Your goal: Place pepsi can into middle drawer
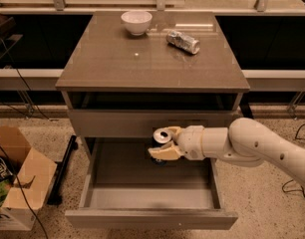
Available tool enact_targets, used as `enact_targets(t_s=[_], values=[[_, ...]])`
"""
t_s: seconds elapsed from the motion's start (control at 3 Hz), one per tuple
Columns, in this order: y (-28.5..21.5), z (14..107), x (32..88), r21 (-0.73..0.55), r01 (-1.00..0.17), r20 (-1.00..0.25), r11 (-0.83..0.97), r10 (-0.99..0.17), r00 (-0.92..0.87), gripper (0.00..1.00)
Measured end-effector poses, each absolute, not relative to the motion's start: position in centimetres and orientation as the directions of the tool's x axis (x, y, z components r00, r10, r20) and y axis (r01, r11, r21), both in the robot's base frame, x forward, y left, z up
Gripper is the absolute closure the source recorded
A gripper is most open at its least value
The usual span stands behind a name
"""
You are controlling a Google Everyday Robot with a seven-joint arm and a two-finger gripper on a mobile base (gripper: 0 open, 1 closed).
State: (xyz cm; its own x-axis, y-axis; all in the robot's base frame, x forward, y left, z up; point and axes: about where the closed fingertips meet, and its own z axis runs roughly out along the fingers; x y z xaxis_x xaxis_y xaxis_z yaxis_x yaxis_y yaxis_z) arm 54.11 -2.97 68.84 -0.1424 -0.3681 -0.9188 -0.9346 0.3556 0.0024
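Observation:
The pepsi can (161, 137) shows its silver top and a dark body, held upright in my gripper (165, 143). The gripper's cream fingers (165, 153) are shut around the can, over the back part of the open middle drawer (152, 203). The drawer is a grey box pulled out from the cabinet, with low side walls and a bare flat floor. The can's lower part is hidden by the fingers, and it hangs well above the drawer floor near the cabinet front. My white arm reaches in from the right.
On the cabinet top (112, 63) stand a white bowl (136, 22) and a silver-grey can lying on its side (183, 41). A cardboard box (15, 183) sits on the floor at the left. Cables lie at the far right.

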Motion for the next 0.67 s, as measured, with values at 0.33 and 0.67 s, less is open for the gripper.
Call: enact_targets(t_s=[0.33,0.67], values=[[-3.4,64.4,54.1,0.029,-0.928,-0.924,0.372,-0.344,-0.167,1.00],[-3.9,59.8,53.9,0.067,-0.917,-0.921,0.392,-0.328,-0.208,1.00]])
